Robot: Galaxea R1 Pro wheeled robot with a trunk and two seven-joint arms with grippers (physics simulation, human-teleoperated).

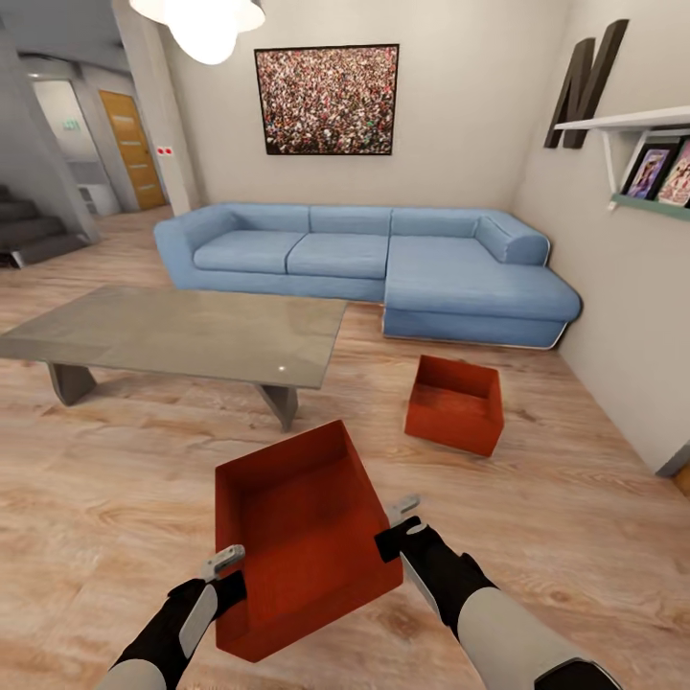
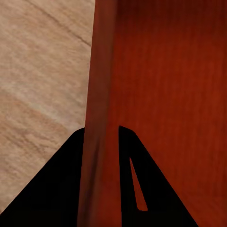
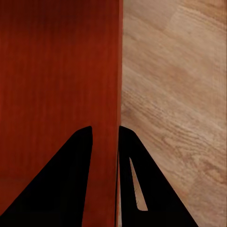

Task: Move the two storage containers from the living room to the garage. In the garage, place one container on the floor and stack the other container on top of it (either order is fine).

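Orange-red storage container (image 1: pixel 297 537), open-top, lifted over wood-plank floor (image 1: pixel 115 479): left end effector (image 1: pixel 230 565) pinches its 9 o'clock wall, right end effector (image 1: pixel 395 525) its 3 o'clock wall. Second container (image 1: pixel 455 404) on floor at 1 o'clock, near blue sofa (image 1: pixel 383 254). Readable writing: wall letter "N" (image 1: pixel 586 84).

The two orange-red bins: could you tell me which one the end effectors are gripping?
The nearer bin, gripped by the left end effector and right end effector on opposite walls. The other bin sits untouched on the wood floor near the sofa.
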